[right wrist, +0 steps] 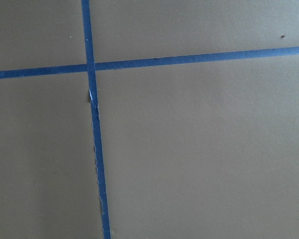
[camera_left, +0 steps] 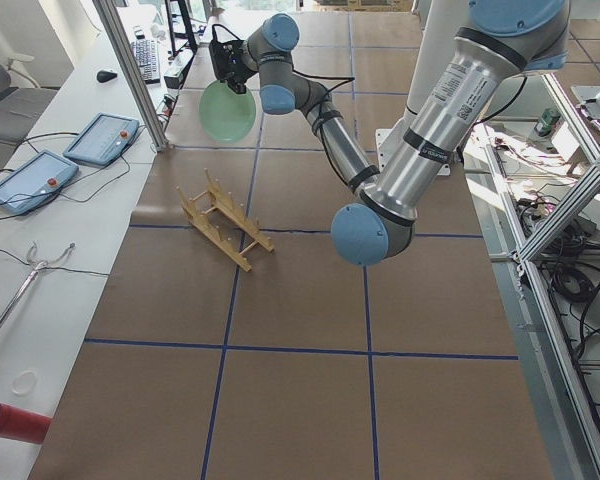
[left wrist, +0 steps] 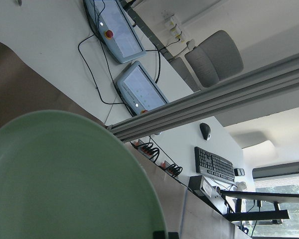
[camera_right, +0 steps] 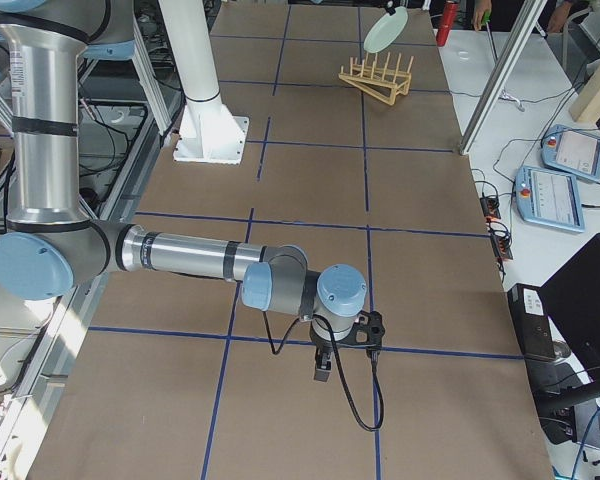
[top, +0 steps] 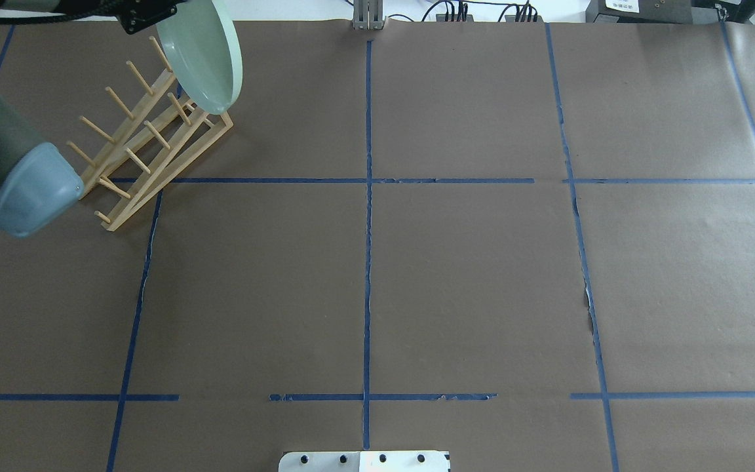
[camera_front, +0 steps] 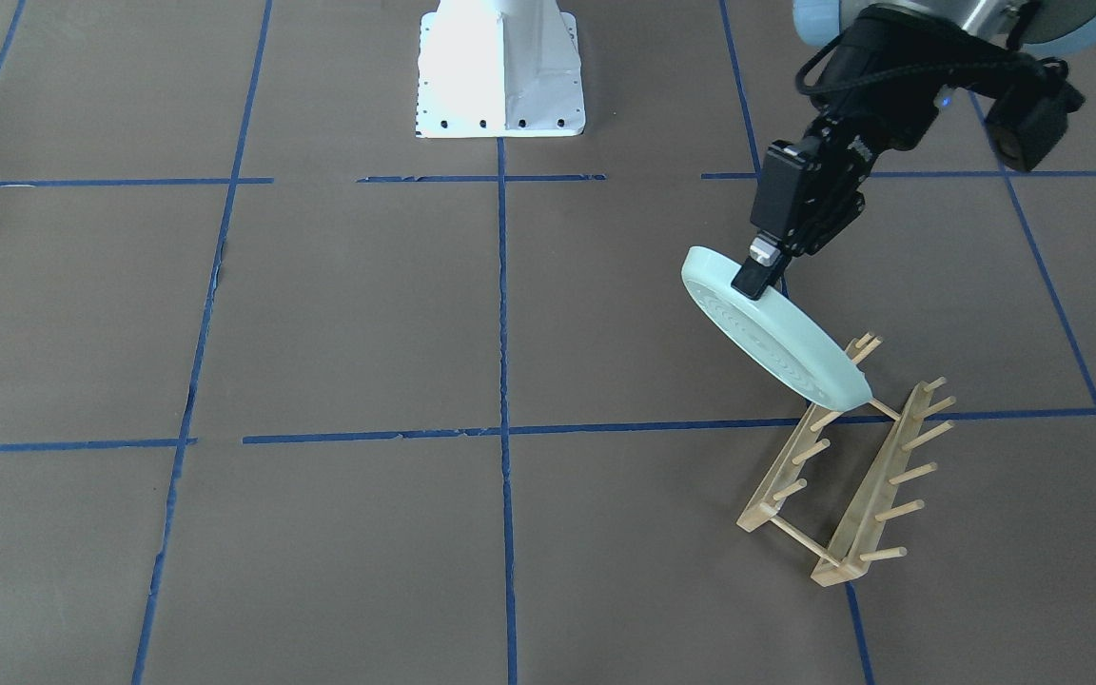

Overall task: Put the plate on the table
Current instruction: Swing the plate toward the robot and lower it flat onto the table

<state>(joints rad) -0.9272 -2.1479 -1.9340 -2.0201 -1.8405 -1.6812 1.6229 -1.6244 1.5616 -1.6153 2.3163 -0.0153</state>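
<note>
Tilted plate (camera_front: 781,342) in left tool (camera_front: 759,278), above the wooden rack (camera_front: 867,509).

1. The plate (camera_front: 776,338) is looking smooth and a little shiny, like plastic.
2. The table (camera_front: 339,314) is wearing dull brown paper with blue tape (camera_front: 502,314).
3. The rack (camera_front: 873,490) is showing pale, bare wood.

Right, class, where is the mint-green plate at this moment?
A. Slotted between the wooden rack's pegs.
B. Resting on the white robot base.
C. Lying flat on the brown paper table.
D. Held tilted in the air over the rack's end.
D: the left arm's jaws pinch the plate by its rim, and the left side view shows it well above the wooden peg rack.
</note>
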